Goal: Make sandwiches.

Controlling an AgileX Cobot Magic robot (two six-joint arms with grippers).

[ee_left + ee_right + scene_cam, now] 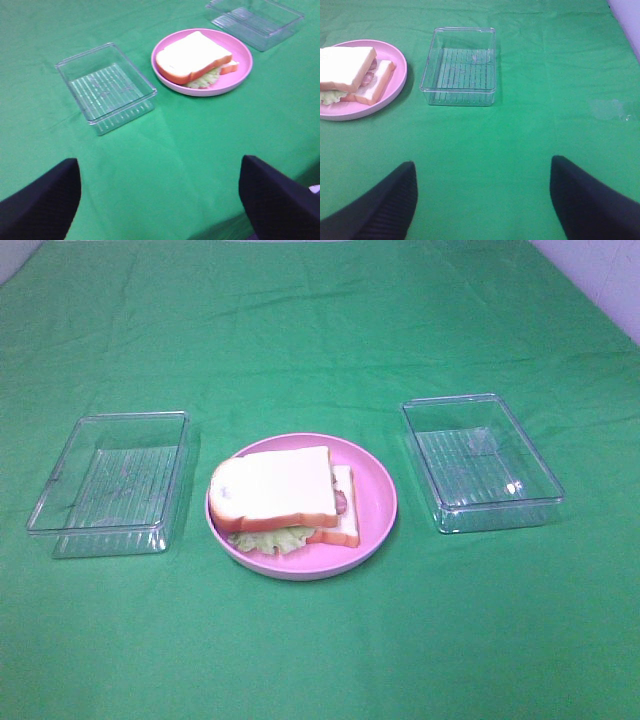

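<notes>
Sandwich (283, 496): lay on the round pink plate (380, 502), top slice skewed, lettuce (268, 538) poking out.
Clear containers: one (110, 483) left of the plate, one (480, 460) right.
Left gripper (160, 200): fingers spread, empty, above the green cloth (320, 330).
Right gripper (482, 200): likewise apart, empty.

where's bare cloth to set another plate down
Bare green cloth runs wide across the near side, in front of the pink plate, and across the far side behind it. The gaps between the plate and the left container and right container are narrow.
</notes>
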